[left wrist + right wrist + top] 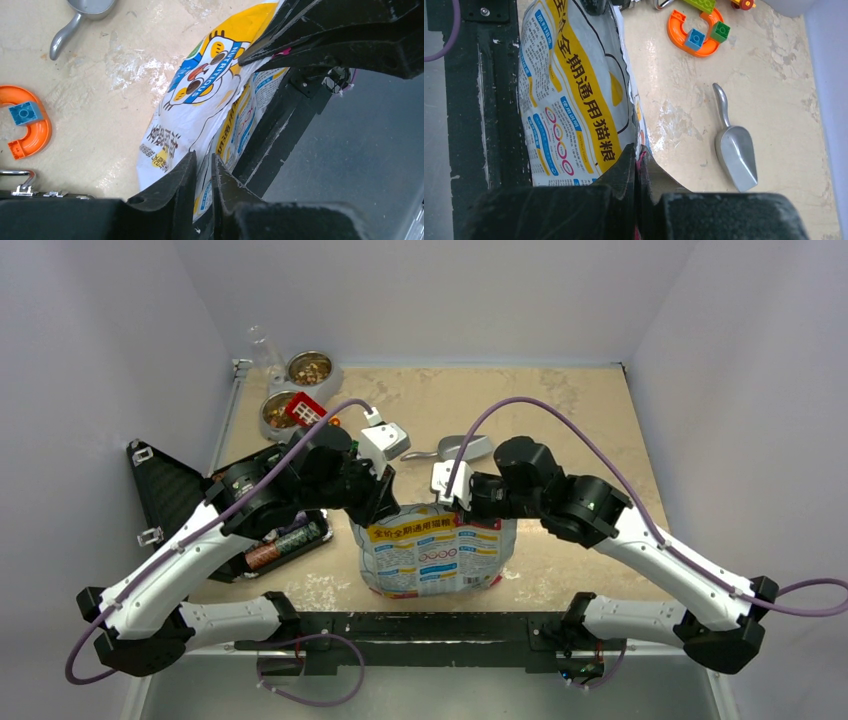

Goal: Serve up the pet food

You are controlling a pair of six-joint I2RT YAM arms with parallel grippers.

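counts | left claw (203,159) 1 | right claw (638,151) 1 | food bag (574,100) 1 | metal scoop (736,152) 1 | steel bowls (329,362) (264,412) 2 | orange curved track (674,36) 1 | blue block (695,37) 1 | green block (720,31) 1 | black case (165,495) 1

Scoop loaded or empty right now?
Empty. The scoop lies by itself on the table, its bowl showing bare metal with nothing in it.

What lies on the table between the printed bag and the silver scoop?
Nothing. The right wrist view shows only bare, scuffed table between the bag and the scoop.
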